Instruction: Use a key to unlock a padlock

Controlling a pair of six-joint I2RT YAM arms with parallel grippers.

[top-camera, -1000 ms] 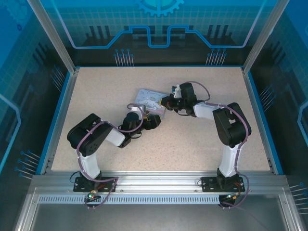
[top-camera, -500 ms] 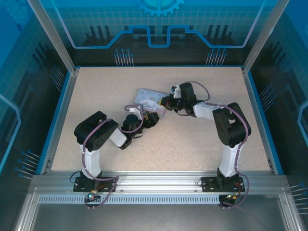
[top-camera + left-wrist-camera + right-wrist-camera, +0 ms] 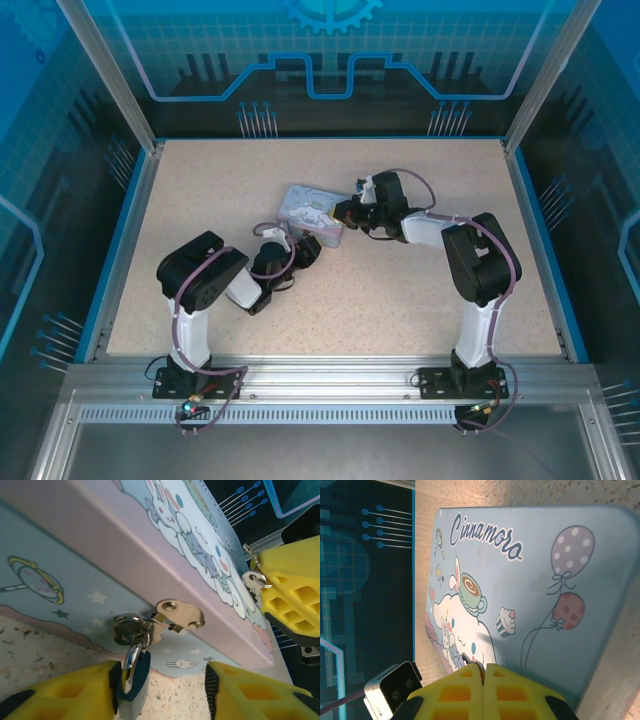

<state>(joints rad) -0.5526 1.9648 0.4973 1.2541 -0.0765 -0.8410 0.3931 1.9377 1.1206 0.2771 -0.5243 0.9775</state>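
Speckled beige desk (image 3: pixel 420 290) inside a blue-lit enclosure carried a pale blue cartoon tin (image 3: pixel 308 207) near the middle of the overhead view, and both arms bent in toward it. Over the last second the left arm (image 3: pixel 205 285) had drawn its elbow in and shifted its jaws only slightly at the tin's lower edge, while the right arm (image 3: pixel 470 260) had kept its pose at the tin's right-hand corner. In the left wrist view the padlock (image 3: pixel 132 675) hung from a brass hasp (image 3: pixel 180 615) on the tin's side wall, at the lower centre of the frame, close over the desk. The left jaws stood parted on either side of it, not yet clenched: the jaw at lower left touched its blue body and the other stood off across a clear gap. The key (image 3: pixel 254 581), a small silver piece on a ring, poked from the right jaws at the upper right of that view, near the tin's top edge and well apart from the padlock. The right wrist view showed those jaws pressed tight together. The approach looked finished, so the left jaws probably had only to close and steady the lock before the key could travel to it. The keyhole could not be made out, and the shackle still sat through the hasp.
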